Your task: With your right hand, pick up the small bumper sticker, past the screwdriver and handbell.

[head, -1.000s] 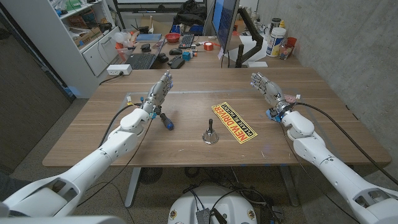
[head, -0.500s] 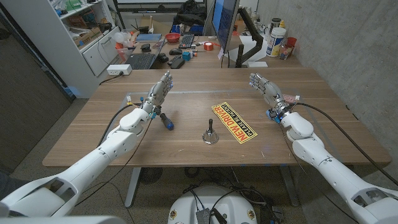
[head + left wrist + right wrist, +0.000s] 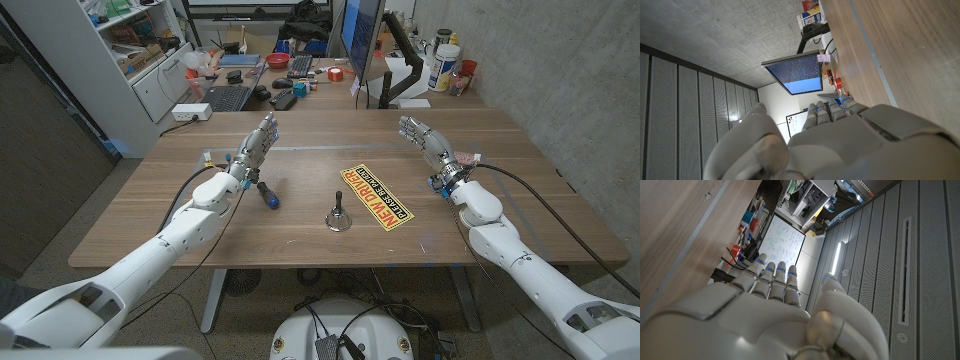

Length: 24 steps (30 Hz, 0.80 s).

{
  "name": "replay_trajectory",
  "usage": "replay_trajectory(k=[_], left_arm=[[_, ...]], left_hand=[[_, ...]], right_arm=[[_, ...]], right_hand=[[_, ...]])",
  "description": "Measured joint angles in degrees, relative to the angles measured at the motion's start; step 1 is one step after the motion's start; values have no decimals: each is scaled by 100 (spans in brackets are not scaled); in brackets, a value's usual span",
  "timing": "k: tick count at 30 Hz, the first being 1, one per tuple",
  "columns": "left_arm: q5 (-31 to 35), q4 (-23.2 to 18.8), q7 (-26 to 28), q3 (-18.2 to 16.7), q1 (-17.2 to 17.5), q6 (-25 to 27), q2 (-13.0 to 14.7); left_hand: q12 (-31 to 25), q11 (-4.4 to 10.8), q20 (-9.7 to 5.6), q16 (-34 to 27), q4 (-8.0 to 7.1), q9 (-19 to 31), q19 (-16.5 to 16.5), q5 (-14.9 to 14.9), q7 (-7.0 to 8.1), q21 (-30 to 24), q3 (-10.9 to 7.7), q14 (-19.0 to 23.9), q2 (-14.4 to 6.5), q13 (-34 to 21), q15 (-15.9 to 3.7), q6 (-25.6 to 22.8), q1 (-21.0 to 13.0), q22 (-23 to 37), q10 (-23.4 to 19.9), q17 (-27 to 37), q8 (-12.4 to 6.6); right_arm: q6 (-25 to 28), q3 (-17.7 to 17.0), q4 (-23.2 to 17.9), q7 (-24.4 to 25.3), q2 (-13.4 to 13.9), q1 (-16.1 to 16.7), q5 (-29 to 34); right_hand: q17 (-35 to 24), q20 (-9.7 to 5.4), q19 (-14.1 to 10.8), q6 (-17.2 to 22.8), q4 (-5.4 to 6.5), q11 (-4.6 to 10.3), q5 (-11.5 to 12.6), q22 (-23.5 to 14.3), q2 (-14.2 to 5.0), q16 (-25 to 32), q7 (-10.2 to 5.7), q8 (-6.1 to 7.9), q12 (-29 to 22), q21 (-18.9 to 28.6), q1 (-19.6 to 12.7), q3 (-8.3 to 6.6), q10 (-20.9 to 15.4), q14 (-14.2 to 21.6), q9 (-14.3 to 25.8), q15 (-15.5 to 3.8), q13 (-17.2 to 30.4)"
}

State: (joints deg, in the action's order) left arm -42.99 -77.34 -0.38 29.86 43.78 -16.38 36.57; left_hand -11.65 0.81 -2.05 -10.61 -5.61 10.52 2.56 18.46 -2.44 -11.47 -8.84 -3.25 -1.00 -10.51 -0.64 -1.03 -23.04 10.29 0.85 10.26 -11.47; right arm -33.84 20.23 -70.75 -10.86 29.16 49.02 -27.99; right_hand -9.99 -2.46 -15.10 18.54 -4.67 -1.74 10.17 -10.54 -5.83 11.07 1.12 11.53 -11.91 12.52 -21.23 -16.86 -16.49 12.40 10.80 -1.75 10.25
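A yellow and black bumper sticker (image 3: pixel 376 194) with red lettering lies flat on the wooden table (image 3: pixel 300 225), right of centre. Just to its left stands a small metal handbell (image 3: pixel 337 213) with a dark handle. Further left lies a screwdriver (image 3: pixel 267 193) with a blue and black handle. My right hand (image 3: pixel 428 142) is raised over the table to the right of and beyond the sticker, fingers straight and apart, holding nothing; its palm shows in the right wrist view (image 3: pixel 765 310). My left hand (image 3: pixel 256 146) is raised beyond the screwdriver, fingers extended and empty, its palm in the left wrist view (image 3: pixel 835 140).
Behind the table stands a cluttered desk with a keyboard (image 3: pixel 228 97), a monitor (image 3: pixel 361 40) and small items. A white shelf unit (image 3: pixel 150 60) is at the back left. Containers (image 3: pixel 452 68) sit at the back right.
My right hand has drifted slightly left, toward the table's middle. The left hand and the objects have not moved.
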Motion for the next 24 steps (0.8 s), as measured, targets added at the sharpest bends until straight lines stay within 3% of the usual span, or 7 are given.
replay_trajectory(k=[13, 24], left_arm=[[-8, 82, -24, 41, -43, -22, -40], [-23, 113, -31, 48, -48, -43, -55]], left_hand=[[0, 0, 0, 0, 0, 0, 1, 0, -21, 0, 0, 0, -30, -30, 0, -21, -30, 0, 0, 0, 0], [0, -10, 30, 0, 0, -1, -30, 0, -53, 0, 0, 10, -30, -30, 10, -114, -30, -1, -51, 0, 0]], right_arm=[[-72, 95, -145, 89, 131, 51, 218], [-440, 194, -64, 243, 139, 17, 579]], right_hand=[[0, 0, 0, 12, -23, -31, 0, 1, -31, 0, -12, 0, 1, 0, -31, -24, -31, 0, -1, 0, 0], [0, 0, 1, 94, -70, -30, 16, 1, 14, 0, -50, 0, -51, 0, -74, -23, -92, 0, -1, 0, 0]])
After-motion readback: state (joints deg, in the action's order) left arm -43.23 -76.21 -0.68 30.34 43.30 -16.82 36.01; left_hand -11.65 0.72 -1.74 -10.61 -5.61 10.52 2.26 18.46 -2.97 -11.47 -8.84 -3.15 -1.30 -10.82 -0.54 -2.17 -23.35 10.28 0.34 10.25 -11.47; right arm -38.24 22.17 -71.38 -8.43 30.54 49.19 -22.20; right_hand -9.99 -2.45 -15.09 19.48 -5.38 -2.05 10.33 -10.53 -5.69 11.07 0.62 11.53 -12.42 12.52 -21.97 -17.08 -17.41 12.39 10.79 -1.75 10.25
